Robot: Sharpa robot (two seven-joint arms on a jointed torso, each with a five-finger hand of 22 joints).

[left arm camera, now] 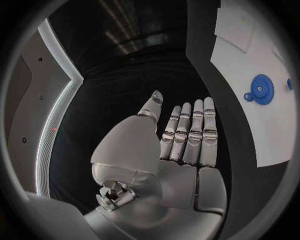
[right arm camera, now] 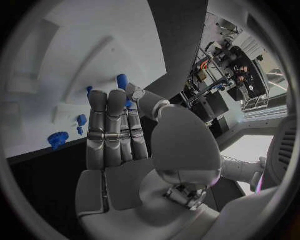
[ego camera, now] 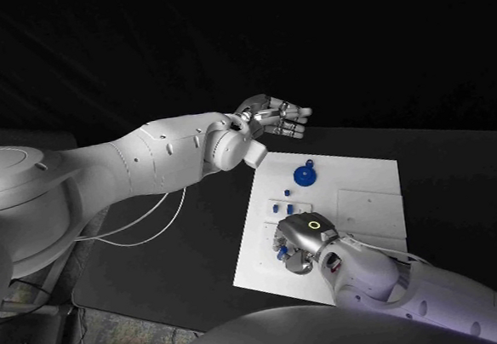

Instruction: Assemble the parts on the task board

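Task board (ego camera: 367,182), a white plate, lies flat on the black bench (ego camera: 473,185). Blue gear (ego camera: 306,175) sits on the task board near its far edge, with a small blue knob touching its rim. Several small blue parts (ego camera: 287,210) stand on the task board nearer the robot than the gear. Right hand (ego camera: 305,240) is low over the near left portion of the task board, among those small parts. In the right wrist view its fingers (right arm camera: 107,125) lie straight and close together, with a blue peg (right arm camera: 122,82) showing just at the fingertips; whether the peg is held cannot be told. Left hand (ego camera: 271,117) is raised beyond the far corner of the task board, well apart from it, its fingers (left arm camera: 190,132) extended side by side and holding nothing
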